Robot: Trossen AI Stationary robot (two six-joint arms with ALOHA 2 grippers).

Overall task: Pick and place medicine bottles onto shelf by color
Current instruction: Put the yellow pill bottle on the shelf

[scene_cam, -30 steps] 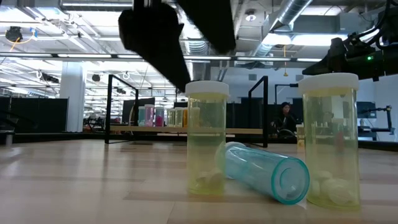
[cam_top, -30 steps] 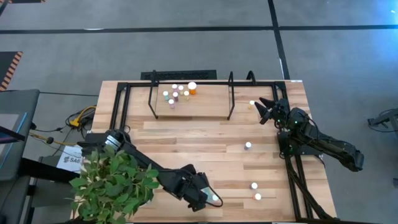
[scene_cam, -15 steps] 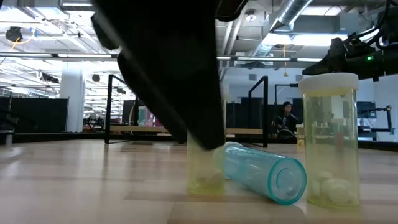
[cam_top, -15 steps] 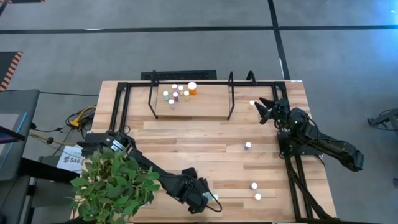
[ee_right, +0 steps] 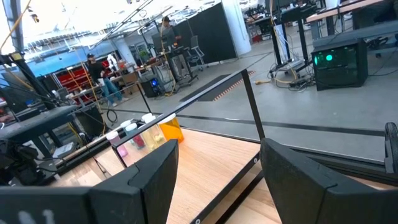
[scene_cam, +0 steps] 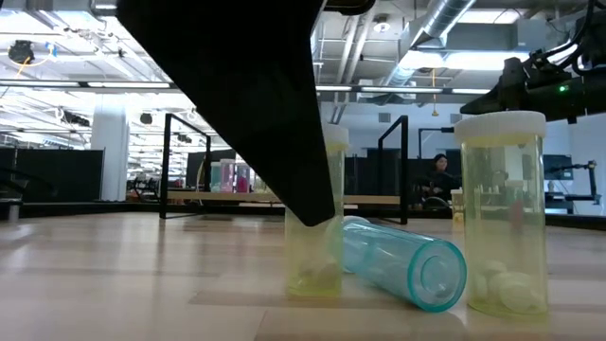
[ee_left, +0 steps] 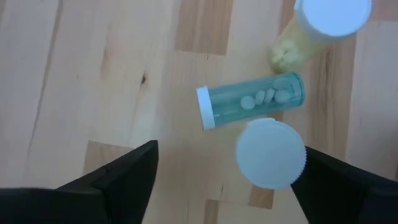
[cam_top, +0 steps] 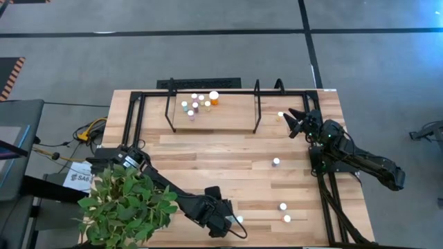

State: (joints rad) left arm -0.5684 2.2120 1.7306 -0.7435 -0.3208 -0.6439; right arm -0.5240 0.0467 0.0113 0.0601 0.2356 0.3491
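A: Where's the left gripper (cam_top: 235, 225)?

B: Bottom centre of the overhead picture, down over a little cluster of bottles at the table's near edge. Its wrist camera shows a white-capped yellowish bottle (ee_left: 271, 154) standing between the two dark fingers (ee_left: 118, 177), with a clear gap only on the left and its cap right up against the right finger, so the jaws are open around it and not yet closed on it

A: And beside it?

B: A teal bottle (ee_left: 252, 106) lying on its side, just beside the upright one. In the table-level picture its closed base (scene_cam: 431, 277) faces us, and a second yellowish bottle (scene_cam: 503, 213) stands at the right

A: Easy to pick up?

B: I'd guess light, stiff plastic, smooth enough to slip. A few pills sit at the bottom, so hardly any weight. I'd take it across the body just under the cap; too low risks nudging the teal one, which looks ready to roll

A: The right gripper (cam_top: 294, 122)?

B: Waiting at the upper right, near the shelf's end, fingers spread and empty

A: Where do they go?

B: The shelf (cam_top: 256, 104) along the far edge, upper middle overhead. A group already stands there, including a bigger orange bottle (cam_top: 214, 97). More are loose at the lower right
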